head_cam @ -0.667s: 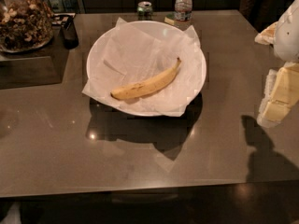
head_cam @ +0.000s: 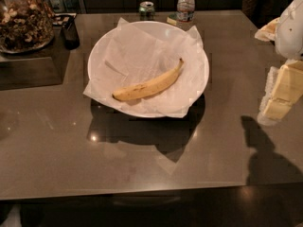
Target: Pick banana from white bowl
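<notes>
The banana is yellow with small brown spots and lies alone in the white bowl. Its stem tip points up and to the right. The bowl is wide, shallow and lined with crumpled white paper, and it stands on the dark table towards the back centre. My gripper hangs at the right edge of the view, above the table. It is well to the right of the bowl and apart from it. It holds nothing that I can see.
A glass jar of nuts stands at the back left on a dark tray. A soda can and a water bottle stand behind the bowl. The table's front edge runs below the bowl.
</notes>
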### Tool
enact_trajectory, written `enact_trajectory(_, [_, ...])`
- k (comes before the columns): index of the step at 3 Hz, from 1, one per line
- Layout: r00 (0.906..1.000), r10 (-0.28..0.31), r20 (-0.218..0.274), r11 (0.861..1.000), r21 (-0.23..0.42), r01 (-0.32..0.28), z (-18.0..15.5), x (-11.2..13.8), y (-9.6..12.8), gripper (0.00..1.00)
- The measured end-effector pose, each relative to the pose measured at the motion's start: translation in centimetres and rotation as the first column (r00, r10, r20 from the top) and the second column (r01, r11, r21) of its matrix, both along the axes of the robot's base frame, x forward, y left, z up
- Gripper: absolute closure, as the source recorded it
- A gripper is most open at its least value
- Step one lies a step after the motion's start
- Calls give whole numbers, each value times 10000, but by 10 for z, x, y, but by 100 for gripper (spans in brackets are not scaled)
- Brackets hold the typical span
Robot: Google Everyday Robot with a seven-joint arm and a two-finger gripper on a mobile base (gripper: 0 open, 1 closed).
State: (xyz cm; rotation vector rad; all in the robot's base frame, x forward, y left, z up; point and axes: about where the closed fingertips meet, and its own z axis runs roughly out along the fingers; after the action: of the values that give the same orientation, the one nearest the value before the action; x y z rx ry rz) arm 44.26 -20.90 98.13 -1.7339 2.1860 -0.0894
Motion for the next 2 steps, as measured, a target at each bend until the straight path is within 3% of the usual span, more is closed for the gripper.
enact_trajectory(1, [9934,1139,127,9914,638,-1145,7,13,29,0])
enact_trajectory(2, [9647,2617,313,9568,1231,-2635,14,27,72,0])
